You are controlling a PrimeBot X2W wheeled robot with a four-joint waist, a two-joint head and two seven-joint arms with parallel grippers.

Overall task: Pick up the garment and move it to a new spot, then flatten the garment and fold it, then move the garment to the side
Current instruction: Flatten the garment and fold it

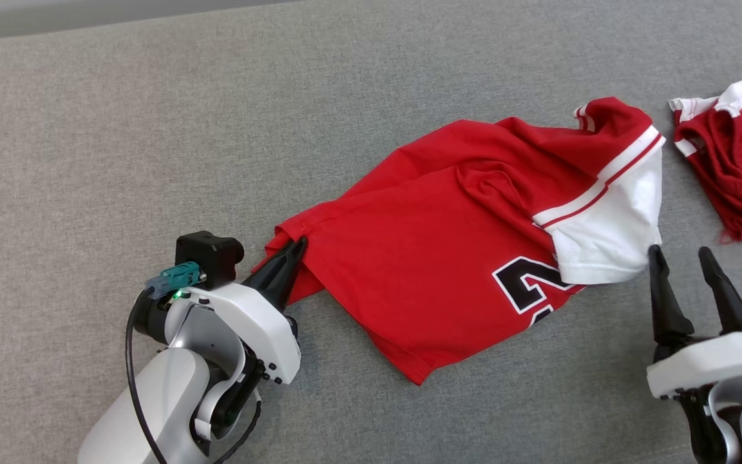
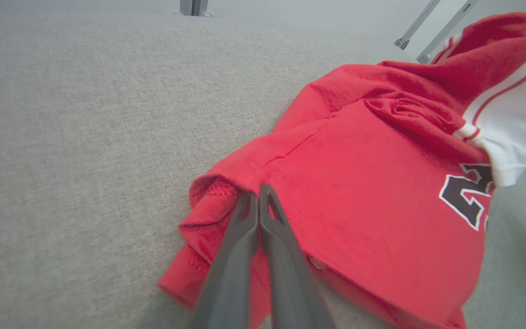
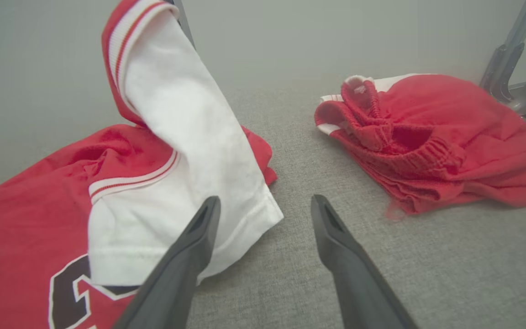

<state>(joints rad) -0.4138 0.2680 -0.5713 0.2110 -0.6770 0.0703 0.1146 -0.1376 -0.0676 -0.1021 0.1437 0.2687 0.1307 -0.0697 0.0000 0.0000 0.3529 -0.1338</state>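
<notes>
The red jersey (image 1: 448,232) lies rumpled mid-way across the grey cushion (image 1: 152,129), with another red garment (image 1: 738,167) well off to the side. The left gripper (image 1: 294,248) is pinched shut on the jersey's hem corner. The right gripper (image 1: 683,261) hangs spread wide just beside the white sleeve (image 1: 609,238). The fabric looks thin, floppy and super light, so from 1 corner it'll probably sag and bunch. I'd grab the sleeve end too, for 2 holds.

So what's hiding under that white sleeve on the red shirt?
The white sleeve lies folded over the red shirt and covers part of its black number. The rest is hidden underneath.
</notes>
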